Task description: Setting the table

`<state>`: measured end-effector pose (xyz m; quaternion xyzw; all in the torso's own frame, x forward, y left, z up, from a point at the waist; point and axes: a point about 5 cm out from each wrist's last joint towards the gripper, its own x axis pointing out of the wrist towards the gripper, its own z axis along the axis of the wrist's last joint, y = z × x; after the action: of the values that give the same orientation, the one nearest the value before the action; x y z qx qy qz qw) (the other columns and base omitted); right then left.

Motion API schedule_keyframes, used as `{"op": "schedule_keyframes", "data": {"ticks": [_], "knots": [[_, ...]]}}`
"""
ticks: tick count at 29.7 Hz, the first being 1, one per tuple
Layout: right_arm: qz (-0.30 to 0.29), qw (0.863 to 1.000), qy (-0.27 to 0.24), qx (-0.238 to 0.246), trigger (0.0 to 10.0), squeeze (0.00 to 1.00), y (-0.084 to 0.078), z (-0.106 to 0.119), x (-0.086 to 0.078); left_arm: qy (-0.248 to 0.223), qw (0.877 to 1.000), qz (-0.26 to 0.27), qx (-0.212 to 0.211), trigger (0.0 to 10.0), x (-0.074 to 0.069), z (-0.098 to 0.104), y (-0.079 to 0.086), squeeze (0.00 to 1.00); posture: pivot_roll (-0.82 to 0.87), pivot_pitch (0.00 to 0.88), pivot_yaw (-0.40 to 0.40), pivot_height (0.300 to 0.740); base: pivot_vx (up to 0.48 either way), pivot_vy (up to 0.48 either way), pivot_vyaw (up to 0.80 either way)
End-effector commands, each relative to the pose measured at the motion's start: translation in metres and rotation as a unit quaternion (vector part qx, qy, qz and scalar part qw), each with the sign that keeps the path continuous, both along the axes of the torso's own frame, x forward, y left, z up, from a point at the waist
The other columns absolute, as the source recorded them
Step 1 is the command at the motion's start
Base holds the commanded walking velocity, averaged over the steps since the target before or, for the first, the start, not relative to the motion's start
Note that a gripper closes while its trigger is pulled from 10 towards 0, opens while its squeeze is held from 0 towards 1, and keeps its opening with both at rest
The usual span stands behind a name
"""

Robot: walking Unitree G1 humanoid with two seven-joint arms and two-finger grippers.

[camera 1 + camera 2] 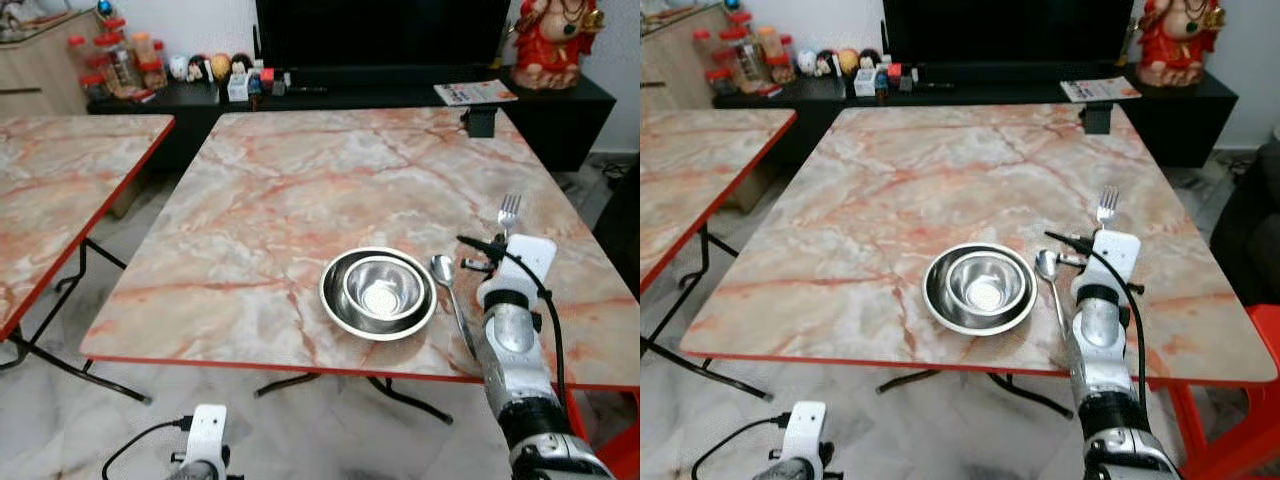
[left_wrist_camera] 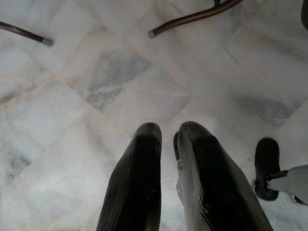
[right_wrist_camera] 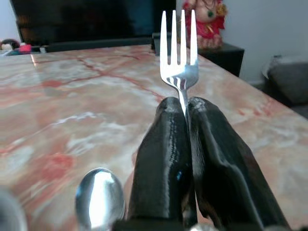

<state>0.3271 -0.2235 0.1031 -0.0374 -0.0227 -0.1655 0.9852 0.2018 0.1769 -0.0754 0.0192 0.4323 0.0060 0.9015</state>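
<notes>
Fingers (image 3: 211, 159) of my right gripper (image 3: 185, 108) are pinched together on the neck of the fork (image 3: 179, 53), tines pointing away from the wrist and out beyond the tips. I judge that grip high on the handle was chosen so the fork can be laid flat without the fingers hitting the desk (image 1: 300, 170) first. It is a plain polished steel fork with four slim tines, bright and clean.

From the head view, the fork (image 1: 509, 212) hangs over the desk at about 2 o'clock from the bowl (image 1: 381, 287), well to its right side. A steel spoon (image 1: 446, 280) already lies on the desk just beside the bowl at its 3 o'clock, bowl end away from me, so I take the fork's slot to be next to it on that same side. The bowl itself sits nested in a wider steel plate (image 1: 335, 305) near the desk's front edge.

My left gripper (image 2: 166, 132) hangs idle below desk height, its fingers nearly closed on nothing, with the marble floor (image 2: 120, 77) beneath. A second desk (image 1: 60, 180) stands off at 9 o'clock.
</notes>
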Motion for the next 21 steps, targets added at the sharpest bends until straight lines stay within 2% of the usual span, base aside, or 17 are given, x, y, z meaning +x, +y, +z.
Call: {"op": "schedule_keyframes", "data": {"ticks": [1,6,9,13,21], "knots": [[0.009,1.000,0.012,-0.018,10.0,0.00,-0.005,0.002,-0.008,0.005,1.000,0.006,0.000,10.0,-0.004,-0.002,0.005,0.00,-0.13,0.000,0.041,0.740,0.000,0.000,0.00],[0.014,0.998,0.042,-0.037,10.0,0.00,-0.015,0.000,-0.018,0.007,1.000,0.004,0.000,10.0,-0.005,-0.002,0.004,0.00,-0.14,0.000,0.048,0.740,0.000,0.000,0.00],[0.012,0.995,0.079,-0.056,10.0,0.00,-0.034,0.001,-0.026,0.008,1.000,-0.002,-0.001,10.0,-0.005,-0.002,0.003,0.00,-0.14,0.000,0.053,0.740,0.000,0.000,0.00],[0.029,0.991,0.115,-0.055,10.0,0.00,-0.047,0.000,-0.027,0.008,1.000,-0.005,-0.004,10.0,-0.004,-0.002,0.001,0.00,-0.14,0.000,0.058,0.740,0.000,0.000,0.00],[0.075,0.986,0.142,-0.044,10.0,0.00,-0.049,0.001,-0.020,0.011,1.000,-0.004,-0.002,10.0,-0.006,-0.003,0.004,0.00,-0.13,0.000,0.053,0.740,0.000,0.000,0.00]]}}
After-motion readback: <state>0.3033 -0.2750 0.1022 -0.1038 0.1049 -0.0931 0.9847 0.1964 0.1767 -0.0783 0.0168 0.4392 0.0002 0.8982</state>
